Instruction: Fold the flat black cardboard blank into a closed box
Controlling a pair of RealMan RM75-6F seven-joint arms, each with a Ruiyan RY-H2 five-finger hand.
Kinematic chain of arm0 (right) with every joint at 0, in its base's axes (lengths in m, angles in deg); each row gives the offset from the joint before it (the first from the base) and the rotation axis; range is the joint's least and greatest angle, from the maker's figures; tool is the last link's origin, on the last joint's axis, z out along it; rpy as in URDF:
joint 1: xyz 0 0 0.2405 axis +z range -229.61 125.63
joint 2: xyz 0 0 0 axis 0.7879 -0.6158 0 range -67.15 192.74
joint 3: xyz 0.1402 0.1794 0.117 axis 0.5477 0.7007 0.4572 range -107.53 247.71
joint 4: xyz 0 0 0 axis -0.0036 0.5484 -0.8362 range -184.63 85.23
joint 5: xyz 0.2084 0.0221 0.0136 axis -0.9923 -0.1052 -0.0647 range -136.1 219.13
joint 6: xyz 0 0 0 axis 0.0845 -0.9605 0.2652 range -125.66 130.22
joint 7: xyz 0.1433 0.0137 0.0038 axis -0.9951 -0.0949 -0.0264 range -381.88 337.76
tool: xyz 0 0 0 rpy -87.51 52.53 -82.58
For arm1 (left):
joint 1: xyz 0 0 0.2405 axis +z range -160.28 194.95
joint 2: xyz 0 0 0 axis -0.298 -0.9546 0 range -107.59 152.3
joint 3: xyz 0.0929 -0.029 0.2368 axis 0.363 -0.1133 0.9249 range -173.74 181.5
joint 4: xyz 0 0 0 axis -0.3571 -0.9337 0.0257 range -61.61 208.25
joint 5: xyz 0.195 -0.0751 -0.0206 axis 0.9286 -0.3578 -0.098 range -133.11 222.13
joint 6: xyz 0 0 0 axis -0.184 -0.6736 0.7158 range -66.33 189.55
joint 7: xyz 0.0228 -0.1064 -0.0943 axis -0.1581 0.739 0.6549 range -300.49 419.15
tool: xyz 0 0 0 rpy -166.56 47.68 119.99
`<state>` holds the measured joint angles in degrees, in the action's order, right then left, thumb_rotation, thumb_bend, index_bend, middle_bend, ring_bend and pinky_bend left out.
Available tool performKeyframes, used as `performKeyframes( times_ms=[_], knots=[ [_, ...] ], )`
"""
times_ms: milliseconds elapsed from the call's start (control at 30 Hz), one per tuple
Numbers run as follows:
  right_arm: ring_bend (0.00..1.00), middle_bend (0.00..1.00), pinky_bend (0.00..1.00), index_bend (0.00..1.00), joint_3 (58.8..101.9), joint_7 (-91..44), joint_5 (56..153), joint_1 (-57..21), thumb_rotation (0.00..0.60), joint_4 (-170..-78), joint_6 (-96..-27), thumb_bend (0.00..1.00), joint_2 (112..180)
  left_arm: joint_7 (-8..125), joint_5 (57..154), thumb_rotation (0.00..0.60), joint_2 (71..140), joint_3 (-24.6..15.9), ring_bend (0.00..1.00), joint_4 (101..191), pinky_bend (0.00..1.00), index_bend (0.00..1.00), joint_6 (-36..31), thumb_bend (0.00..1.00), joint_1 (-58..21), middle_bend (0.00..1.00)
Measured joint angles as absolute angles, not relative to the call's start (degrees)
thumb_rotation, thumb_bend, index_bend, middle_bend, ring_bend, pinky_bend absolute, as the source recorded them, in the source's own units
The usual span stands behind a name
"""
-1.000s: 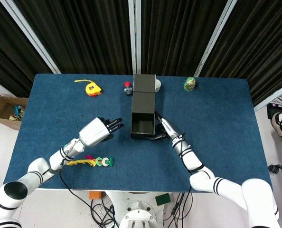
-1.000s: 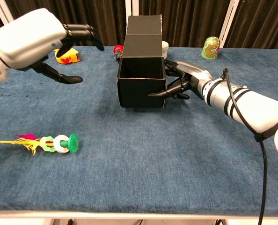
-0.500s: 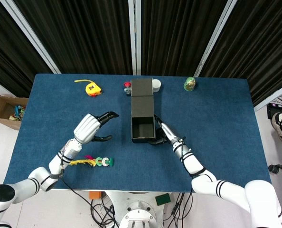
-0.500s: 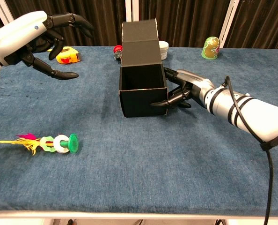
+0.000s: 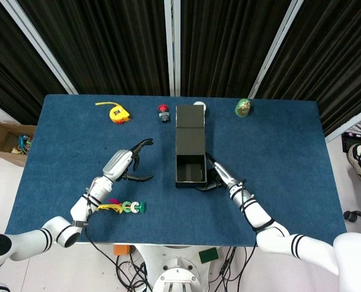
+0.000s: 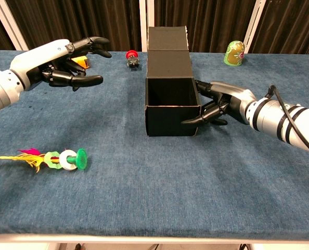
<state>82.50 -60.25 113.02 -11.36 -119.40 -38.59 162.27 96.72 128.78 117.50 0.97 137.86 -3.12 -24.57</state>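
The black cardboard box [image 5: 190,140] lies lengthwise on the blue table [image 5: 290,152], its opening facing up and its top panel [image 6: 168,57] running away toward the back. My right hand [image 6: 219,104] holds the box's right wall at the near end, thumb hooked at the lower front corner; in the head view the right hand [image 5: 220,178] sits beside that corner. My left hand [image 6: 66,60] hovers open to the left of the box, fingers spread and pointing toward it, with a clear gap between; the head view shows the left hand [image 5: 129,164] too.
A feather toy with green rings [image 6: 61,159] lies at the front left. Along the back edge are a yellow tape measure [image 5: 115,112], a small red item [image 5: 163,111], a white cup [image 5: 199,104] behind the box, and a green dome [image 5: 243,107].
The box has slid to the right with my right hand on it and now lies straighter. My left hand has dropped lower and turned its fingers toward the box.
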Motion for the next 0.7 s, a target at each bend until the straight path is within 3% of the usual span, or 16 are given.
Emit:
performKeyframes(
  times_ms=[233,433,600,700],
  knots=[
    [0.60,0.00,1.00,0.00,83.47,-61.78,112.26,-10.75,0.600,-119.79,-37.11,0.00,165.20,95.99,128.55,0.275,116.70,0.63,0.69,139.22,0.97,0.00,-2.21,0.11,-23.73,0.12],
    [0.58,0.00,1.00,0.00,83.25,-61.01,112.85,-11.96,0.600,-121.41,-38.97,0.00,163.95,96.14,129.35,0.281,116.38,1.04,0.68,139.39,0.97,0.00,-1.29,0.11,-23.40,0.09],
    [0.58,0.00,1.00,0.00,82.05,-59.27,114.21,-14.65,0.600,-126.66,-42.18,0.00,158.68,98.59,130.96,0.558,116.29,2.16,0.66,138.28,0.97,0.00,0.07,0.11,-23.77,0.04],
    [0.58,0.00,1.00,0.00,81.22,-57.79,115.26,-16.36,0.600,-132.32,-44.10,0.00,153.66,101.73,131.65,0.600,116.83,2.53,0.66,136.67,0.97,0.00,1.27,0.11,-24.27,0.03]
  ],
)
